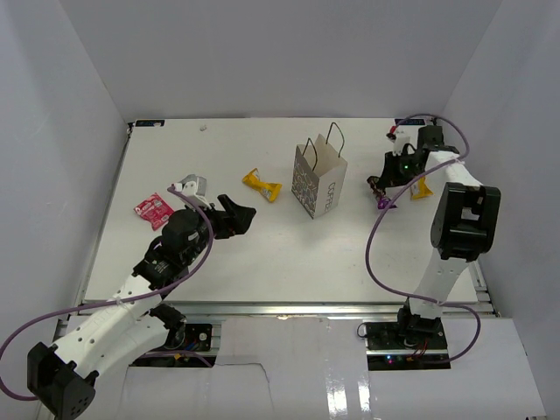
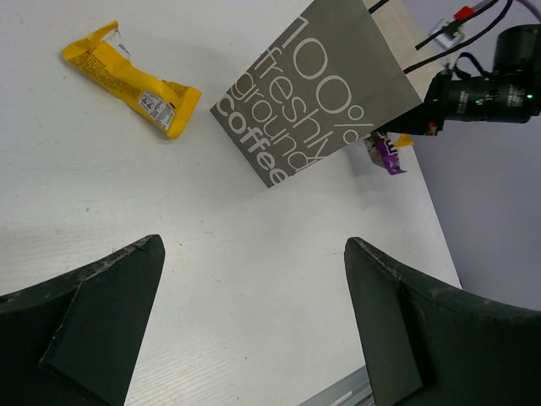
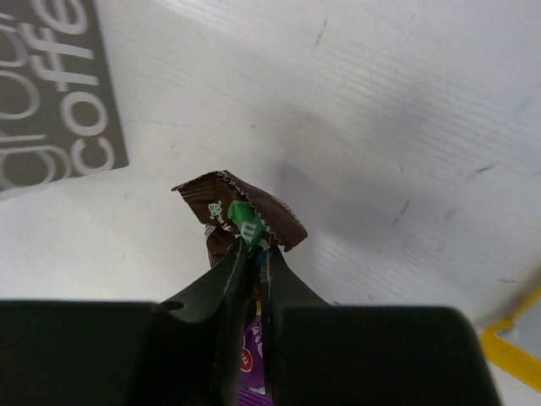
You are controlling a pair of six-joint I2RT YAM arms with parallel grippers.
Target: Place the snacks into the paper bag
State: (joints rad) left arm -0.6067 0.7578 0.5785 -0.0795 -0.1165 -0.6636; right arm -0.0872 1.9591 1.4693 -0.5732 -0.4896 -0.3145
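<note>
The white paper bag (image 1: 319, 179) stands upright mid-table, its grey lettered side showing in the left wrist view (image 2: 317, 93). My right gripper (image 3: 254, 249) is shut on a brown and purple snack packet (image 3: 241, 211). It holds it just right of the bag (image 1: 381, 188), above the table. My left gripper (image 2: 252, 245) (image 1: 241, 214) is open and empty, left of the bag. A yellow snack (image 1: 261, 184) lies between it and the bag. A red-pink snack (image 1: 153, 210) lies at the left.
Another yellow packet (image 1: 422, 190) lies on the table by the right arm, also at the corner of the right wrist view (image 3: 516, 347). White walls enclose the table on three sides. Purple cables (image 1: 376, 236) loop off both arms.
</note>
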